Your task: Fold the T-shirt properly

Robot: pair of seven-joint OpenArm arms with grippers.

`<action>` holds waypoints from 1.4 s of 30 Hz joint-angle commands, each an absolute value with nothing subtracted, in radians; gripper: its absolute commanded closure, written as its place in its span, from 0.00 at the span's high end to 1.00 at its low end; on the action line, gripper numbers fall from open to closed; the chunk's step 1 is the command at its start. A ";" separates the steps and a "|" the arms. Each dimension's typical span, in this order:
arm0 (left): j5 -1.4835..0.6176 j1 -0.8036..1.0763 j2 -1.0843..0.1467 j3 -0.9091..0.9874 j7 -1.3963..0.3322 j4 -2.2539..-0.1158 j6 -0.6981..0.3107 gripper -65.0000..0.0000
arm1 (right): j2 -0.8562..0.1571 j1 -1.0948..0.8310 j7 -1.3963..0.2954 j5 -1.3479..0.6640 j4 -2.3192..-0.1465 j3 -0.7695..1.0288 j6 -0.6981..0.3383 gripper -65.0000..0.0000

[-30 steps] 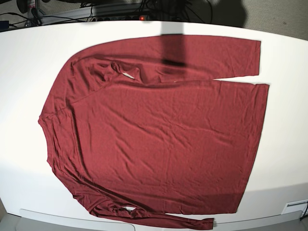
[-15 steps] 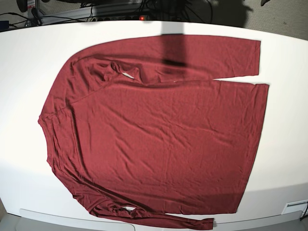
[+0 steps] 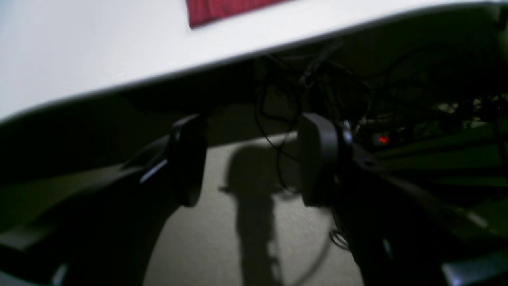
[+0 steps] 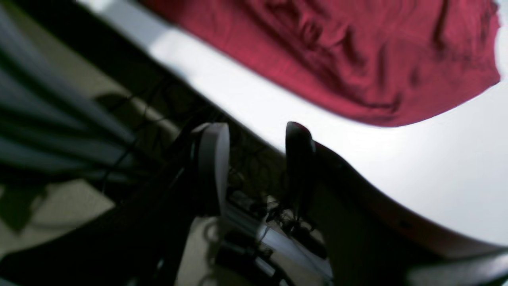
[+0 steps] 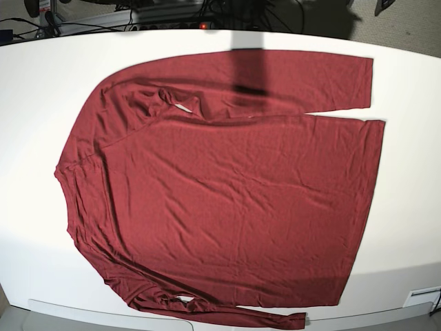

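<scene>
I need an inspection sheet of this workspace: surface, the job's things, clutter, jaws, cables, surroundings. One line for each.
Surface: white table, bare around the garment.
Job's things: maroon T-shirt spread flat, wrinkled, both sleeves lying along the body.
Clutter: nothing seen on the table.
Jaws: left gripper open and empty, off the table edge; right gripper open and empty, beside the table edge.
Cables: dark cables on the floor behind the table.
Surroundings: grey floor, a small red light.
</scene>
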State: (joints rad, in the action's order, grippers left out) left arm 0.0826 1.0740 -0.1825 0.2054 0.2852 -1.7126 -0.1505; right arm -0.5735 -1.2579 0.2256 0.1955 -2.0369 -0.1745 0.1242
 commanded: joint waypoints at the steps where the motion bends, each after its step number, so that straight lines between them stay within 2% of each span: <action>1: 0.079 1.100 -0.186 0.211 0.302 -1.734 -0.123 0.55 | -0.579 -1.267 0.246 0.220 -2.065 -0.174 0.158 0.38; 4: 0.123 1.100 -0.187 0.211 0.270 -1.762 -0.078 0.55 | -0.579 -1.242 0.245 0.263 -2.083 -0.174 0.179 0.38; 10: 0.250 1.099 -0.187 0.211 0.236 -1.830 -0.078 0.55 | -0.579 -1.155 0.208 0.273 -2.086 -0.174 0.219 0.38; 13: 0.308 1.091 -0.199 0.210 0.242 -1.885 -0.078 0.55 | -0.579 -1.102 0.208 0.357 -2.086 -0.174 0.224 0.38; 19: 0.311 1.088 -0.286 0.210 0.373 -2.003 -0.078 0.55 | -0.567 -0.999 0.189 0.517 -2.086 -0.169 0.226 0.38; 22: 0.315 1.045 -0.308 0.210 0.389 -2.023 -0.078 0.55 | -0.523 -0.954 0.174 0.625 -2.086 -0.170 0.226 0.38; 25: 0.348 0.978 -0.320 0.210 0.337 -2.022 -0.082 0.54 | -0.461 -0.920 0.074 0.703 -2.086 -0.170 0.224 0.38; 28: 0.359 0.891 -0.351 0.208 0.215 -2.022 -0.088 0.54 | -0.440 -0.874 -0.054 0.700 -2.086 -0.171 0.225 0.38; 33: 0.358 0.740 -0.445 0.208 -0.058 -2.022 -0.170 0.54 | -0.442 -0.809 -0.313 0.696 -2.086 -0.171 0.208 0.38; 36: 0.359 0.692 -0.524 0.208 -0.120 -2.022 -0.241 0.54 | -0.449 -0.817 -0.322 0.701 -2.086 -0.171 0.210 0.38; 42: 0.358 0.661 -0.703 0.208 -0.118 -2.022 -0.376 0.53 | -0.448 -0.843 -0.276 0.751 -2.086 -0.171 0.210 0.38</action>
